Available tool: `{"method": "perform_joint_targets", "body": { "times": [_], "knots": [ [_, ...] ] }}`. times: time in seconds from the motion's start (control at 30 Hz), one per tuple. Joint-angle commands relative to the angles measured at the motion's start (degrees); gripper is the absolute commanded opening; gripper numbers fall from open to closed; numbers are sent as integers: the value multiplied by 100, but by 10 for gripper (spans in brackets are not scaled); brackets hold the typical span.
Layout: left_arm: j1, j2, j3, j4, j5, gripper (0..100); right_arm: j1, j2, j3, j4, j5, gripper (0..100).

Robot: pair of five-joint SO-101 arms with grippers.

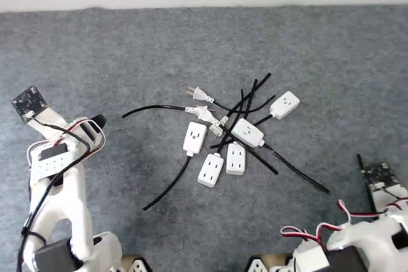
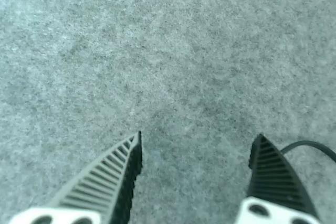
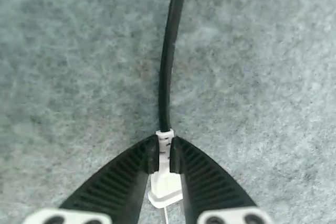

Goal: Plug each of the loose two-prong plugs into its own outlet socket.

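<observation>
Right wrist view, nearest in: the right gripper [image 3: 164, 148] has its fingers clamped on a white plug [image 3: 164, 184] where its black cord [image 3: 169, 51] joins it. The cord runs away over the grey carpet [image 3: 273, 77]. The high view places this arm at the carpet's near right corner. By the left edge, about halfway back, the left gripper [image 2: 198, 137] hangs over bare carpet, fingers wide apart and holding nothing. Farther off, around the carpet's middle, five white sockets [image 1: 210, 170] lie tangled with cords, and several loose plugs [image 1: 203, 95] lie among and just beyond them. I judge each plug light, hard and smooth, with stiff prongs and a limp cord that will drag. Grip the body's flat sides, not the cord. The sockets look light enough to slide when pushed, so each wants bracing.
</observation>
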Motion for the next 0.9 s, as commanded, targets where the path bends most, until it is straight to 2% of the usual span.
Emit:
{"method": "perform_joint_targets", "body": {
  "times": [0.0,0.23,0.4,0.87],
  "knots": [
    [44,-9,-66,-114,9,312,-31,22,114,-22,141,55],
    [44,-9,-66,-114,9,312,-13,22,141,-22,149,58],
    [44,-9,-66,-114,9,312,-22,22,255,-22,149,96],
    [44,-18,-31,-132,9,312,-31,22,273,-13,132,6]
  ]
}}
